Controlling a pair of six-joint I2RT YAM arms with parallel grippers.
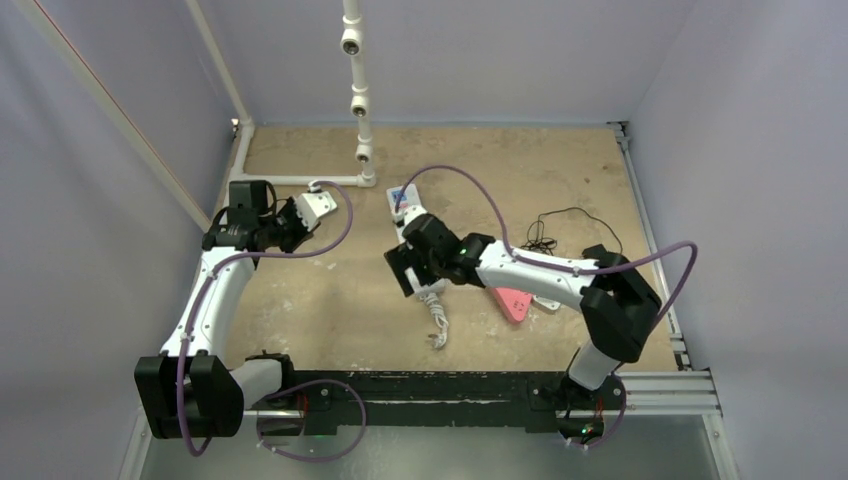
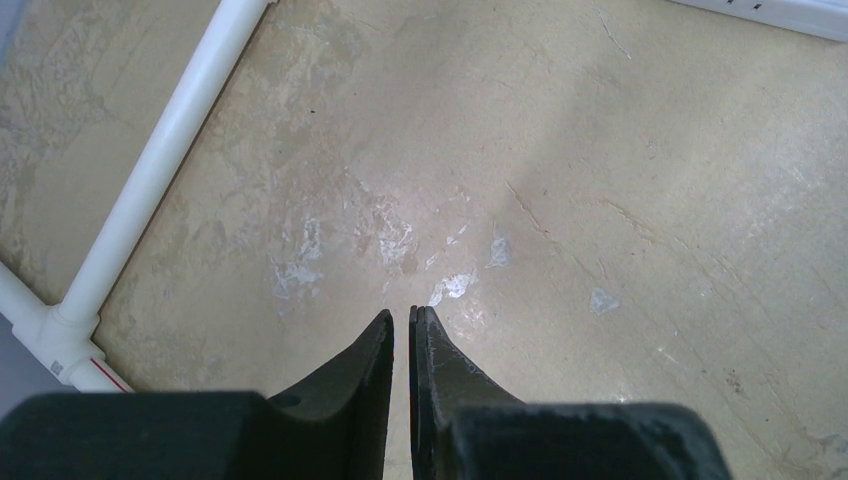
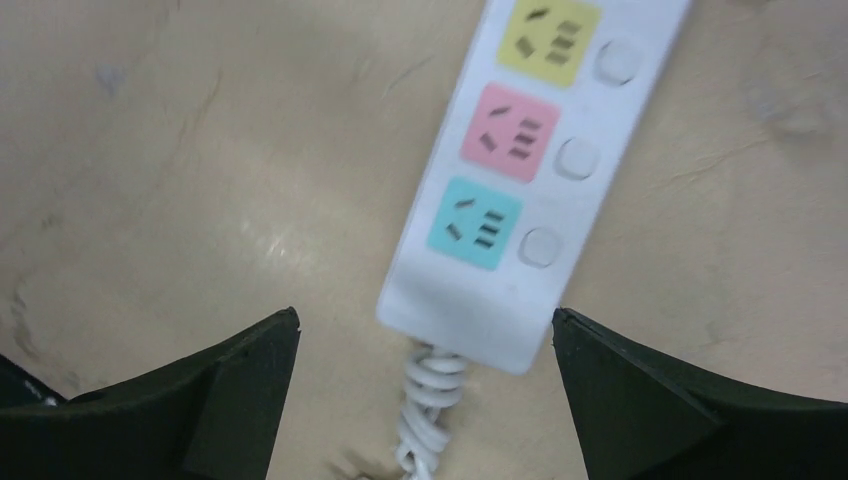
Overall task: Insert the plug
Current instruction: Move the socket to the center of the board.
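Observation:
A white power strip (image 3: pixel 520 170) with yellow, pink and teal sockets lies on the table, its coiled white cord (image 3: pixel 430 400) trailing toward me. My right gripper (image 3: pixel 425 318) is open and hovers over the strip's cord end, one finger on each side and not touching it. In the top view the gripper (image 1: pixel 405 268) covers the middle of the strip (image 1: pixel 402 197). A thin black cord (image 1: pixel 548 232) lies in a loose tangle to the right; its plug is too small to make out. My left gripper (image 2: pixel 400 312) is shut and empty above bare table, at the far left in the top view (image 1: pixel 305 222).
A white PVC pipe frame (image 1: pixel 358 100) stands at the back and runs along the left (image 2: pixel 160 170). A pink object (image 1: pixel 513 304) lies under my right forearm. Metal rails edge the table on the right and at the front.

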